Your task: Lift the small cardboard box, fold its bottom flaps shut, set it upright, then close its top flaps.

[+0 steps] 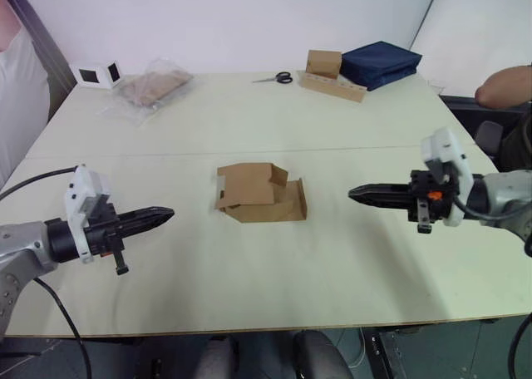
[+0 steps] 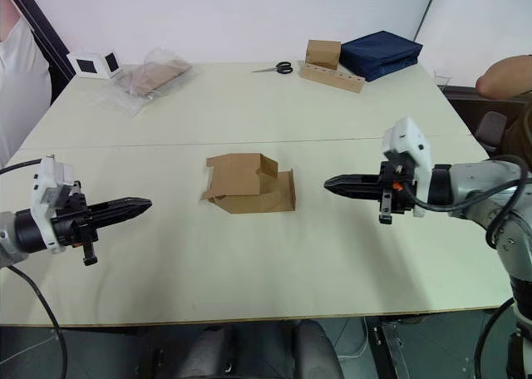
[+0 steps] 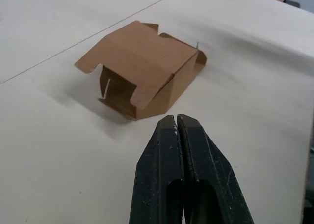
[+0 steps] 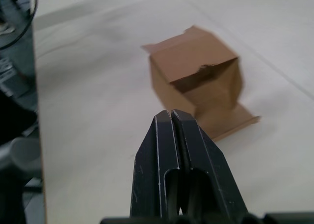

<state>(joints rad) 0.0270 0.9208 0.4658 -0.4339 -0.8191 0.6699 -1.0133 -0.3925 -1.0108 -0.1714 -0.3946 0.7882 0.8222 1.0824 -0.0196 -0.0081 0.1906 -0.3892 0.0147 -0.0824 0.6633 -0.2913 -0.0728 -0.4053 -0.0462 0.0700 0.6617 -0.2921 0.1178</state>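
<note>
Pointing inward with fingers pressed together, the left end effector [image 1: 166,216] and right end effector [image 1: 356,194] hover over the desk [image 1: 332,130], each holding nothing. Between them, apart from both, the small cardboard box [image 1: 260,193] lies on its side with flaps loose.

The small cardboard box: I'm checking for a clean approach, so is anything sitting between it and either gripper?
Nothing visible does. The small cardboard box lies alone mid-table, with bare tabletop between it and the left gripper and the right gripper, both shut and pointing at it.
</note>
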